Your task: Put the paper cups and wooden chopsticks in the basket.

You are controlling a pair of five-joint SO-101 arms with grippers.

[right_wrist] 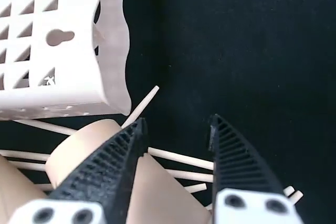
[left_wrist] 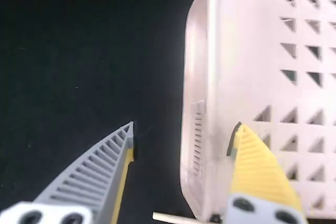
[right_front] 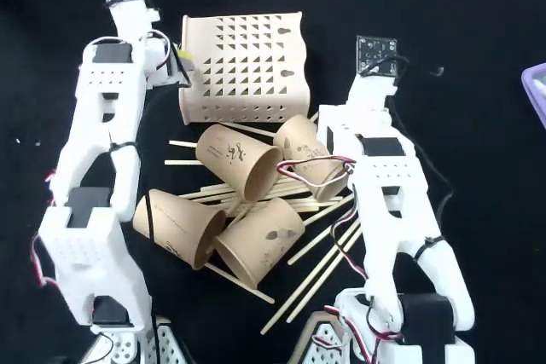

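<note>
My left gripper [left_wrist: 184, 127], jaws wide, straddles the toppled basket's [right_front: 243, 66] 9 o'clock end; my right gripper [right_wrist: 178, 120], jaws partly open, hangs over a paper cup [right_front: 296, 144] at its 5 o'clock.

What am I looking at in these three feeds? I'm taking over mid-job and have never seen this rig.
Two small white robot arms stand side by side at a black table. The high view looks down on everything. Each of the other two pictures comes from a camera on one arm's wrist, looking along that arm's own fingers.

Four paper cups lie on their sides between the arms, with wooden chopsticks scattered under and around them. Behind them is the basket, which seems tipped on its side with a perforated wall facing up. The cups and chopsticks all lie outside it.

The left gripper, grey and yellow, is open at the basket's edge. The right gripper, black, is open above one of the cups. Neither holds anything.
</note>
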